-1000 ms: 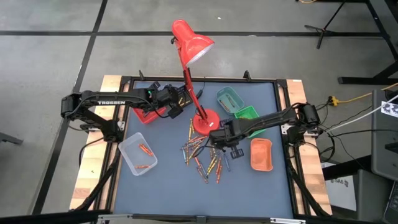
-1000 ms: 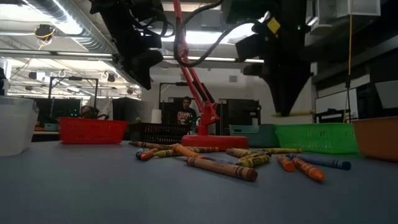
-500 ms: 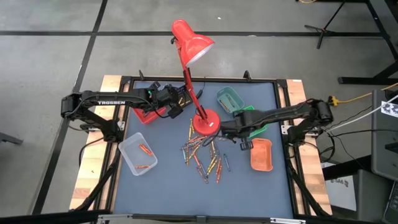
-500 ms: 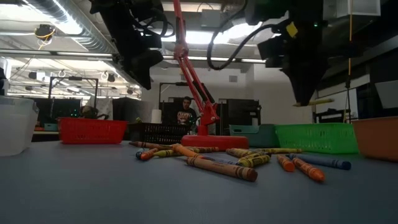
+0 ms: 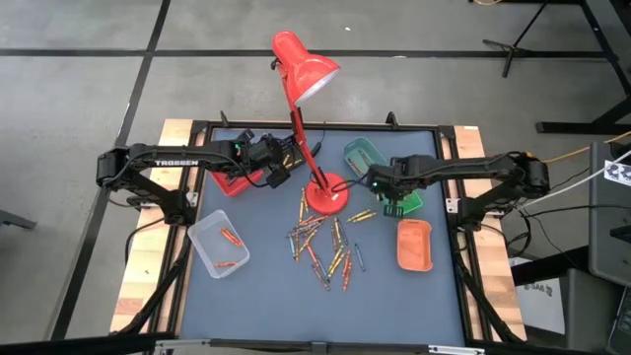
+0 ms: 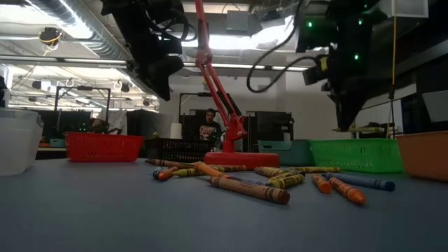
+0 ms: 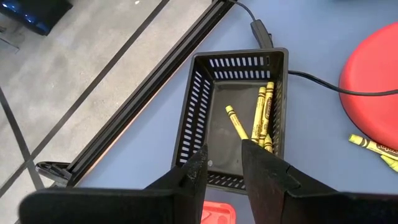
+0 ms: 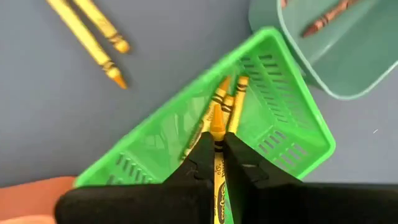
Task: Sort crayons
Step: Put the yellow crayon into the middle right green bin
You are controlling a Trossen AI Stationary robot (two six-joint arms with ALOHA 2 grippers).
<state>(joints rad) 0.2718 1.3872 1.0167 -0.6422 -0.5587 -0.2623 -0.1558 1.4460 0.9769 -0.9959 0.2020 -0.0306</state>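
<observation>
Right hand (image 8: pixel 214 163): over the green tray (image 8: pixel 280 134), fingers clamped on a yellow crayon (image 8: pixel 216 124) that sticks out forward between the tips, its point aimed down into the tray.
Held crayon and tray: the crayon hangs above two or three yellowish crayons already lying in the green tray; whether it touches them I cannot tell.
Right hand from above: at the green tray (image 5: pixel 402 193), between the teal tray (image 5: pixel 363 156) and the orange tray (image 5: pixel 414 245).
Left hand (image 7: pixel 222 163): above the black tray (image 7: pixel 202 106) at the far left part of the table (image 5: pixel 266 286), fingers a little apart with nothing between them.
Black tray contents: several yellow crayons (image 7: pixel 261 115), lying lengthwise along one wall, one slanted across the floor of the tray.
Loose crayons (image 5: pixel 325 247): scattered pile in the middle of the table, just in front of the red lamp base (image 5: pixel 325 194), well apart from both hands; two yellow ones (image 8: pixel 93 37) lie on the table just beside the green tray.
Clear tray (image 5: pixel 219 244): near the left edge, two orange crayons inside.
Red tray (image 6: pixel 103 147): beside the black one, under the left arm.
Teal tray contents: at least two crayons, one of them brown.
</observation>
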